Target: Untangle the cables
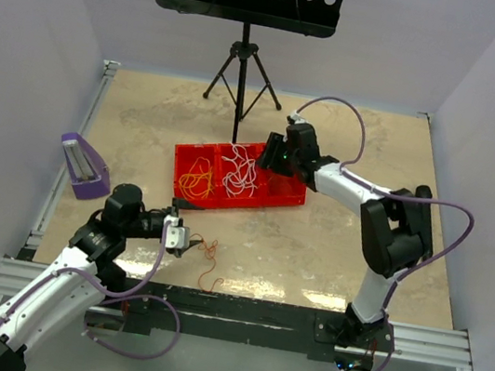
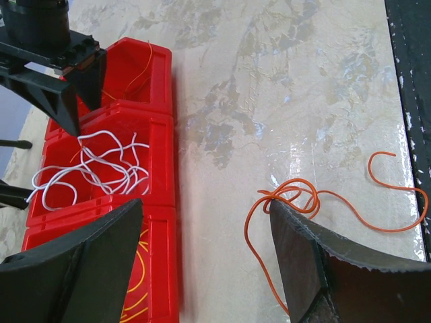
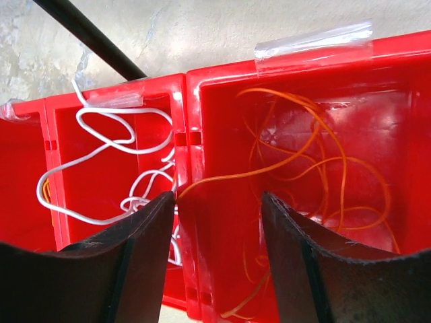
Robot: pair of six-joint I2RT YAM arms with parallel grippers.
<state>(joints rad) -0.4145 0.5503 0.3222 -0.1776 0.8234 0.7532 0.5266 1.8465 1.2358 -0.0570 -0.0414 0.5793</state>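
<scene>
I judge this to be the sorting stage, nearly done. The red tray [image 1: 246,205] sits mid-worktop with yellow cables [image 1: 197,179] in its left compartment, white cables [image 1: 242,173] in the middle one and binned orange cables [image 3: 316,155] in the right one. One small knot of loose orange cables [image 2: 296,196] lies on the bare worktop, close to the near edge and left of centre.

My left gripper [image 2: 205,205] hovers well above the worktop beside that knot with its fingers spread wide and nothing between them. In the wrist view the loops lie beyond the tip of one finger, and the tails trail off toward the near edge.

My right gripper [image 3: 219,196] hangs over the tray's right compartment, also spread and empty. Just under its gap a stray orange strand [image 3: 222,176] crosses the divider into the white compartment.

Next I'd nudge the left gripper sideways until the knot sits squarely between the fingers. Then I'd drop it to the surface and pinch several loops at once, since a single thin wire could slip out. The right arm should clear the right compartment first, perhaps tugging that stray strand back on its way.
</scene>
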